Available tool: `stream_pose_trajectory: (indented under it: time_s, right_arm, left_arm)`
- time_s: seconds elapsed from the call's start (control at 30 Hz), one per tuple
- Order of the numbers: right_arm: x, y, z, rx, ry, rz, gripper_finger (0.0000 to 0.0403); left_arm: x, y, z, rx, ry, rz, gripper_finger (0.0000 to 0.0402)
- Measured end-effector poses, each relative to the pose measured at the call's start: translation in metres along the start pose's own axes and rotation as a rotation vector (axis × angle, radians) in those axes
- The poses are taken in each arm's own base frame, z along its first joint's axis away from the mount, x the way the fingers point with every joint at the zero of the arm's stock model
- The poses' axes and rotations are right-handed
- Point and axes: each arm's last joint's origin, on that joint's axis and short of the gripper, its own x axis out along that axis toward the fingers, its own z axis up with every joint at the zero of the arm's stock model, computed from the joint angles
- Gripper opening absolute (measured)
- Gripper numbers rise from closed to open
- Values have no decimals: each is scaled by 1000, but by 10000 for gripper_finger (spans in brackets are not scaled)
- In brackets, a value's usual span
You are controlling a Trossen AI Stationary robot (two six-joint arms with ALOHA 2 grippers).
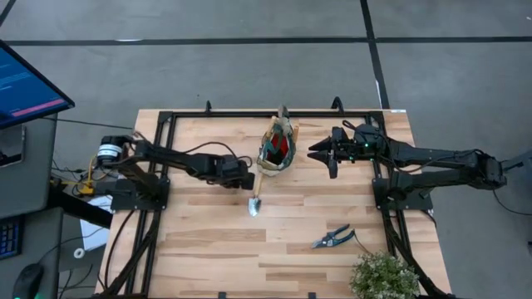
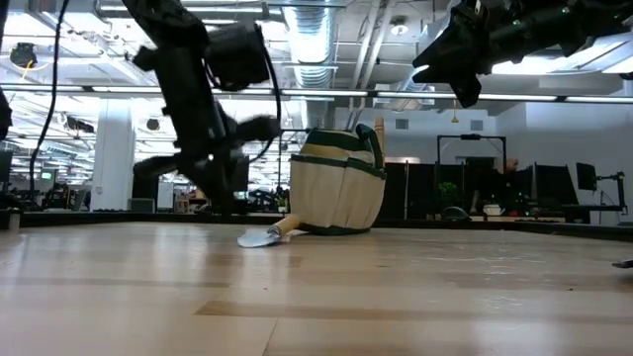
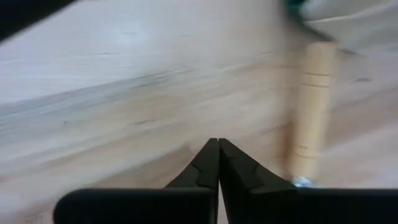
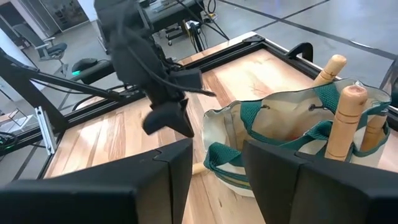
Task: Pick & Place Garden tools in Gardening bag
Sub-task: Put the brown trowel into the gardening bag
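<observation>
— Trowel (image 1: 256, 193) position?
— On the table (image 1: 208, 241), at six o'clock of the gardening bag (image 1: 278, 149), handle touching the bag.
— Left gripper (image 1: 247, 178)?
— Clenched on nothing, just at nine o'clock of the handle.
— Right gripper (image 1: 320, 153)?
— Parted, empty, at three o'clock of the bag. Pruning shears (image 1: 333, 238) lie at five o'clock.

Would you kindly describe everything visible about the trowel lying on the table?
The small hand trowel with a pale wooden handle and silver blade lies flat on the light wooden table. Its handle end reaches the beige canvas bag with green trim, its blade pointing away. The shut left gripper sits beside the handle, not gripping it.
</observation>
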Motion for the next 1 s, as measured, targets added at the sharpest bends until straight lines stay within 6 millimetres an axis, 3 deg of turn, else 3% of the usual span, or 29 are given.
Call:
stream_pose_trajectory:
  time_s: [0.37, 0.47, 0.67, 0.8, 0.9, 1.0]
  right_arm:
    - [0, 0, 0, 0, -3, -1, 134]
    - [0, 0, 0, 0, -3, -1, 133]
    - [0, 0, 0, -1, -3, -1, 134]
    - [0, 0, 0, -3, -3, 0, 134]
    - [0, 0, 0, -3, -3, 0, 134]
    - [0, 0, 0, -2, 1, 0, 134]
  left_arm:
    - [-22, -8, 8, 95, -76, -121, 9]
    - [-24, -12, 12, 41, -109, -167, 10]
    - [-22, -13, 8, 73, 64, -226, 16]
    - [-28, -16, 0, 71, 238, -309, 49]
    - [-48, -25, -9, 81, 417, -433, 82]
    - [-85, -40, -18, 80, 481, -573, 107]
